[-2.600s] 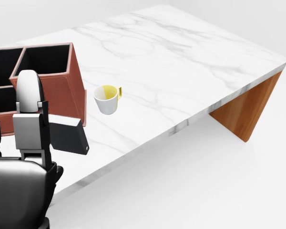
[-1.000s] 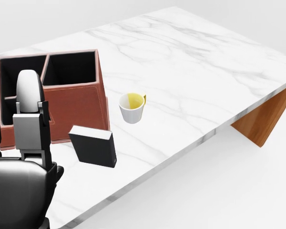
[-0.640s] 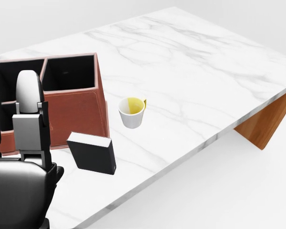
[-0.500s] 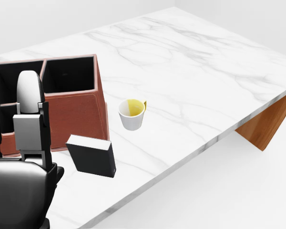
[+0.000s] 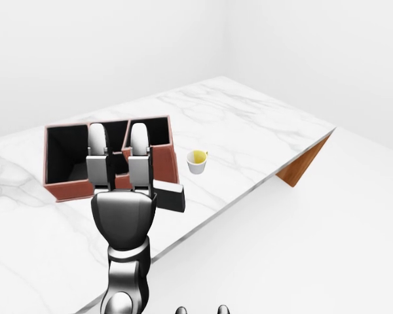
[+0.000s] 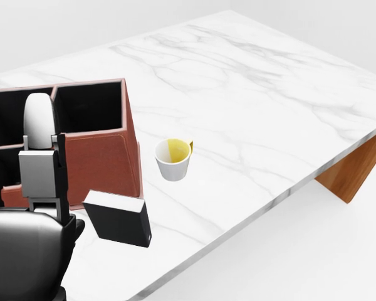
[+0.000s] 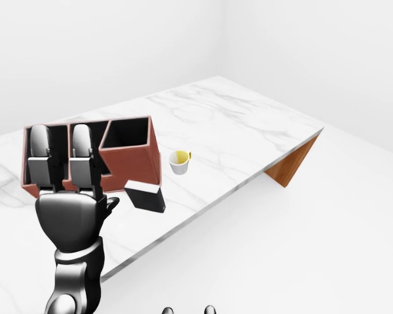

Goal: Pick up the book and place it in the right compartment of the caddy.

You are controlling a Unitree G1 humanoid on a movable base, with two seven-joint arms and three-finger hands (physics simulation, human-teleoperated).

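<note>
The black book [image 6: 117, 218] with a white page edge lies on the marble table [image 6: 250, 94], just below the right corner of the red-brown caddy [image 6: 100, 150] in the head view. The caddy's right compartment [image 6: 91, 106] is dark inside and open at the top. My left hand [image 5: 118, 140] is raised with its fingers straight and open, holding nothing; it stands between the camera and the caddy's left part and hides it. The book shows just right of this hand. Two small tips at the bottom edge [image 5: 200, 309] of the left-eye view may be my right hand.
A white cup [image 6: 173, 160] with a yellow inside stands on the table right of the caddy. The table's near edge runs diagonally from lower left to right, with a wooden leg [image 6: 354, 172] under its right end. Beyond it is white floor.
The camera has moved: the caddy, cup and book have slid right and then a little down in the head view. My left hand keeps its place and pose in the picture.
</note>
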